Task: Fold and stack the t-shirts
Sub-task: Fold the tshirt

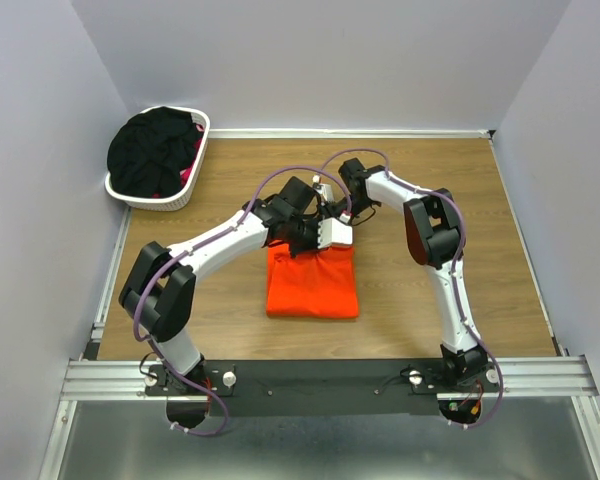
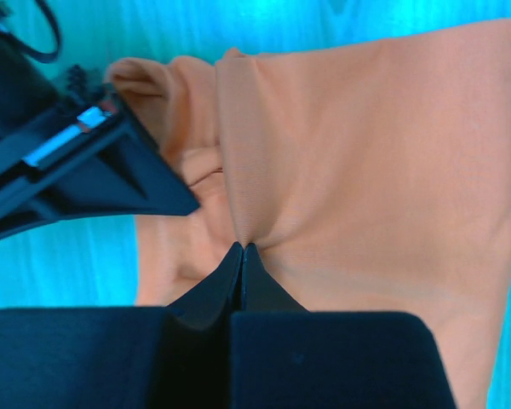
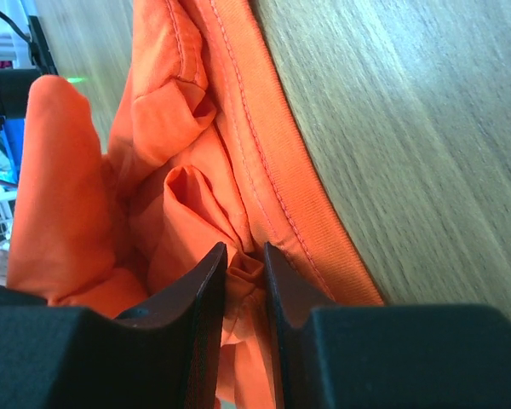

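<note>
L hand (image 2: 243, 249) & R hand (image 3: 245, 257) each pinch orange t-shirt (image 1: 310, 288) far edge; thin grips may slip, spoiling fold.

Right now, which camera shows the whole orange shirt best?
The top external view: the orange shirt lies nearly whole on the table. The left wrist view shows only a broad, mostly smooth part of it, and the right wrist view a bunched part, very close up.

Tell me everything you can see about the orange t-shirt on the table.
The orange t-shirt is plain, bright, soft cloth, with a ribbed, stitched band along one edge. It lies folded into a rough rectangle near the middle of the wooden table, and its far edge is bunched and wrinkled. The left gripper and right gripper are each pinched shut on that far edge, side by side.
</note>
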You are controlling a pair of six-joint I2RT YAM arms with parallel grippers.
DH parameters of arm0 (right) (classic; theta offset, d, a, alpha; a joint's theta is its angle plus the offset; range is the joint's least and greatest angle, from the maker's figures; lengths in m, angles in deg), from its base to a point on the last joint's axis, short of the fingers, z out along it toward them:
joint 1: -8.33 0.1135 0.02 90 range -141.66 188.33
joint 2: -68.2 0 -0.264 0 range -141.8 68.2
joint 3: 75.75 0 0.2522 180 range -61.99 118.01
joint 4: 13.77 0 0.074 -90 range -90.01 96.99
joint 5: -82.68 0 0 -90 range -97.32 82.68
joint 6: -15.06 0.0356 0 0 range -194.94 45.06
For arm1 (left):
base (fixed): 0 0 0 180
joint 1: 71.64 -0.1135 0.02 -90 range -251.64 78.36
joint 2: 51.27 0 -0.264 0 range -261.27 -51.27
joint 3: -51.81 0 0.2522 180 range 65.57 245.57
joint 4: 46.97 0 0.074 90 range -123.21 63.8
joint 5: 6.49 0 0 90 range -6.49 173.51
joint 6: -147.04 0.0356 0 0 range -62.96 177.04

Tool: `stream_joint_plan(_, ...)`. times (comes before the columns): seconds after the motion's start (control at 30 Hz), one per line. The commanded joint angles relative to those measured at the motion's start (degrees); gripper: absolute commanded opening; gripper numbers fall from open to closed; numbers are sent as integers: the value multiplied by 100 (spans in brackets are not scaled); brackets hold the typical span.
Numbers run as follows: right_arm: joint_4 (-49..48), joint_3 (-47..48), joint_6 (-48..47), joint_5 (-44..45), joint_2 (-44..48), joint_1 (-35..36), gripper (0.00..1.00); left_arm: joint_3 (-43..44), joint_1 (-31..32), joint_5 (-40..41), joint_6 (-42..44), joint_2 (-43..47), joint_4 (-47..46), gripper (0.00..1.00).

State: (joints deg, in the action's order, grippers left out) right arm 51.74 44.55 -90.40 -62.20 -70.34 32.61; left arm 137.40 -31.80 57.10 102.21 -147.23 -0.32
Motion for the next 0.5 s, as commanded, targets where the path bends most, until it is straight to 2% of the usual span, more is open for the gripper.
stream_joint_plan(0.0,-68,-142,-291,469,-138,95,31,138,24,373,71,-19,-133,0)
stream_joint_plan(0.47,-59,-301,-405,451,-112,104,31,613,-151,848,378,-467,-484,0)
